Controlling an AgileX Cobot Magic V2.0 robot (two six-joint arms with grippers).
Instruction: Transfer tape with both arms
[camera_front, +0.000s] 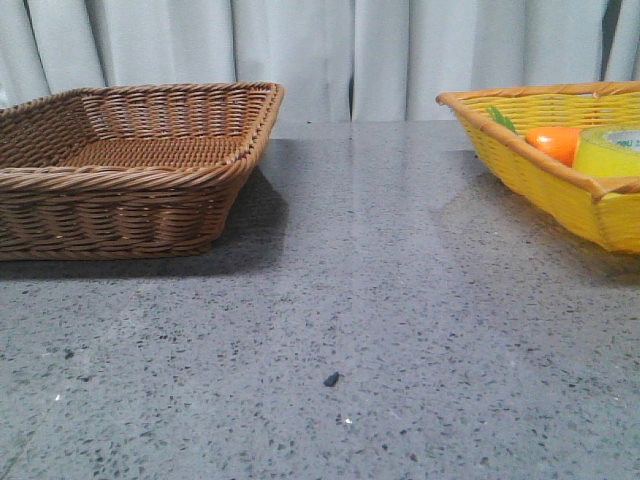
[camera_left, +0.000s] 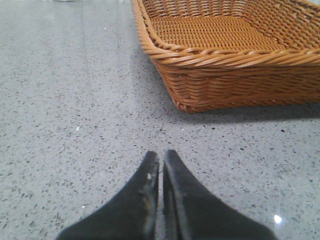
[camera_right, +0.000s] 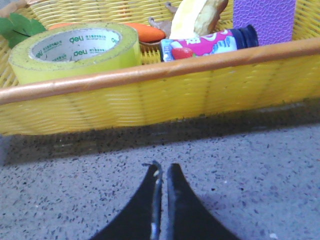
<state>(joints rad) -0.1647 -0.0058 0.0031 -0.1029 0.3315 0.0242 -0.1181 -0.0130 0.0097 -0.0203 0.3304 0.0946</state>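
The yellow tape roll (camera_right: 75, 50) with a white "deli" core lies flat in the yellow basket (camera_right: 150, 100); it also shows in the front view (camera_front: 610, 152) at the far right. My right gripper (camera_right: 162, 167) is shut and empty, low over the table, short of the basket's near wall. My left gripper (camera_left: 161, 155) is shut and empty over the bare table, short of the brown wicker basket (camera_left: 225, 65). Neither arm shows in the front view.
The brown wicker basket (camera_front: 130, 165) stands at the left, nothing showing inside it. The yellow basket (camera_front: 560, 190) also holds an orange carrot-like object (camera_right: 142, 31), a pink-labelled bottle (camera_right: 210, 44), a purple block (camera_right: 264, 17) and green leaves (camera_right: 17, 25). A small dark speck (camera_front: 331, 379) lies on the grey table.
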